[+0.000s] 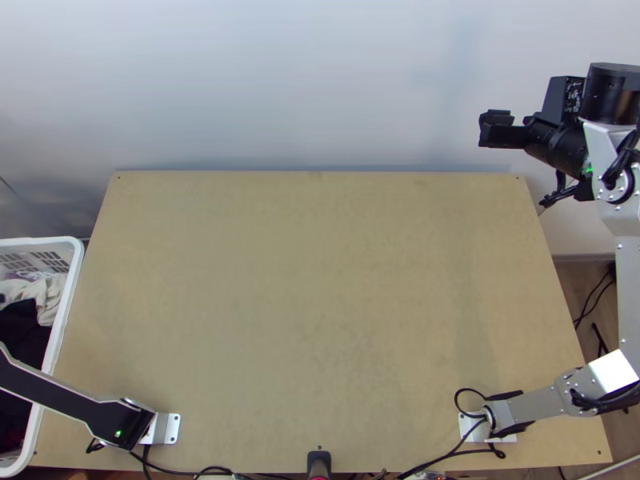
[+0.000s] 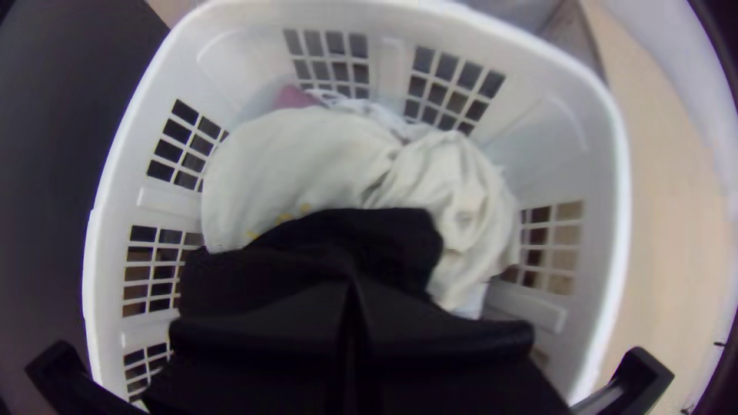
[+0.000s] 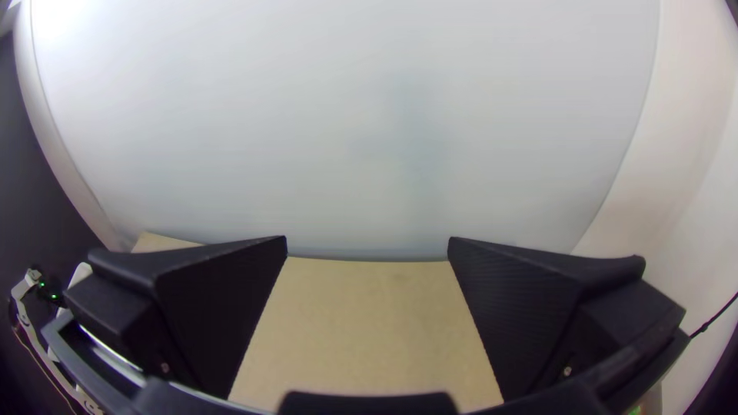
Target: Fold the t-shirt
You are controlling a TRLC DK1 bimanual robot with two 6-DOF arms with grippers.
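From here, a pale, smooth backdrop [image 1: 280, 88] is standing behind the light wooden table [image 1: 304, 280], and a faint bluish shadow [image 3: 415, 115] is lying across it. Brown flooring [image 1: 570, 280] is showing beside the table; a bright patch of light [image 3: 65, 19] is glowing near the backdrop's edge.

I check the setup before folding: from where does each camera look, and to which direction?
Top view: high over the near edge of the wooden table, looking steeply down; left arm and right arm show.
Left wrist view: on that wrist, looking into the laundry basket; left gripper shows.
Right wrist view: on that wrist, facing the pale wall beyond the table; right gripper and part of a silver-grey arm show.
Shared: top and left wrist views, the basket; top and right wrist views, table and wall.
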